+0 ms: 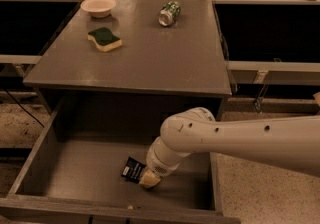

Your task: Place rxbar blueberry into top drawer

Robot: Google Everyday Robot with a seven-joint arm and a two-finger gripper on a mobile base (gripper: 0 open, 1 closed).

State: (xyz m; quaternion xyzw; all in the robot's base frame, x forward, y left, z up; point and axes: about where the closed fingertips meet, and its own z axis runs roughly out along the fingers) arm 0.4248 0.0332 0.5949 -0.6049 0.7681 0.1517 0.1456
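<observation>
The top drawer (60, 168) stands pulled open below the grey table top, with plain grey walls and floor. The rxbar blueberry (133, 170), a dark wrapper with white lettering, is low over the drawer floor at its right of middle. My gripper (146, 179) reaches down into the drawer from the right, and its tan fingertips (150, 180) are at the bar's right end, touching it. The white arm covers the rest of the gripper.
On the table top (150, 58) lie a green-and-yellow sponge (104, 39), a pale bowl (98, 6) at the back left and a green can (169, 13) on its side at the back. Speckled floor lies on both sides of the drawer.
</observation>
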